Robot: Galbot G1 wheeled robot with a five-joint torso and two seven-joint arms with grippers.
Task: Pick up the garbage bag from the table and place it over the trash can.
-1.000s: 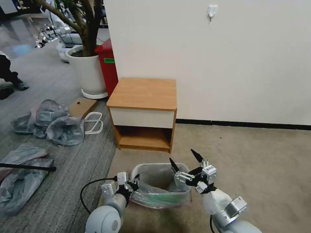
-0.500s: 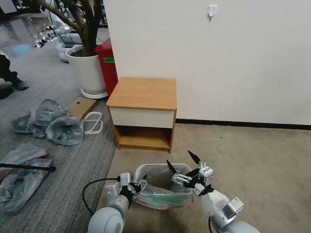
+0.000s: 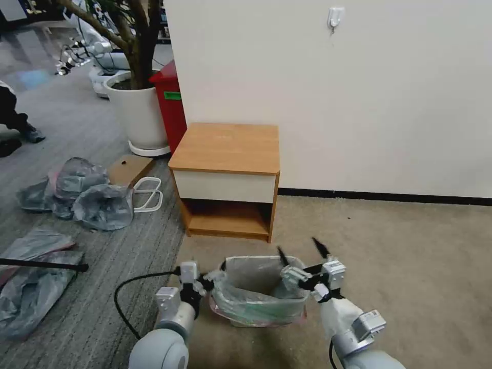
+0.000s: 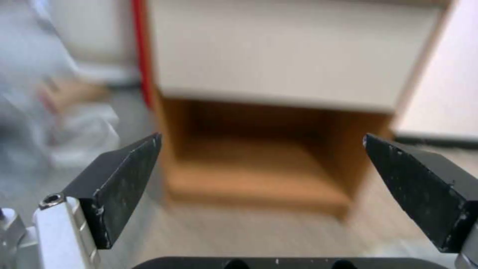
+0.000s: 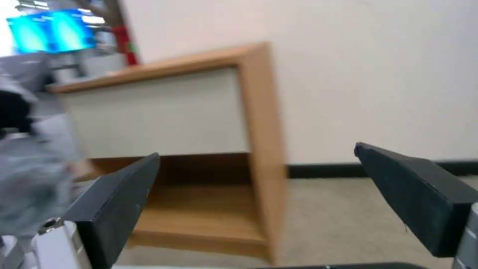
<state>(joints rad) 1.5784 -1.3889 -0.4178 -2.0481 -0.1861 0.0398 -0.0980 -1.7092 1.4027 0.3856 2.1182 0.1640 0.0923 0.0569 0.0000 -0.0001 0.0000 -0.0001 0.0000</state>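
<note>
Between both open hands (image 3: 302,251), the garbage bag (image 3: 253,292) lines the trash can (image 3: 259,320).

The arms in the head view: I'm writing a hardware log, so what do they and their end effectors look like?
Both arms are light grey with rounded joints. A black cable loops from the left one. The left end effector and right end effector have white blocky bodies and black pointed, wedge-shaped fingers.

Even, soft indoor light; no hard shadows.
Both wrist views blur the nightstand (image 4: 279,112) behind sharp black fingers (image 4: 124,179).
</note>
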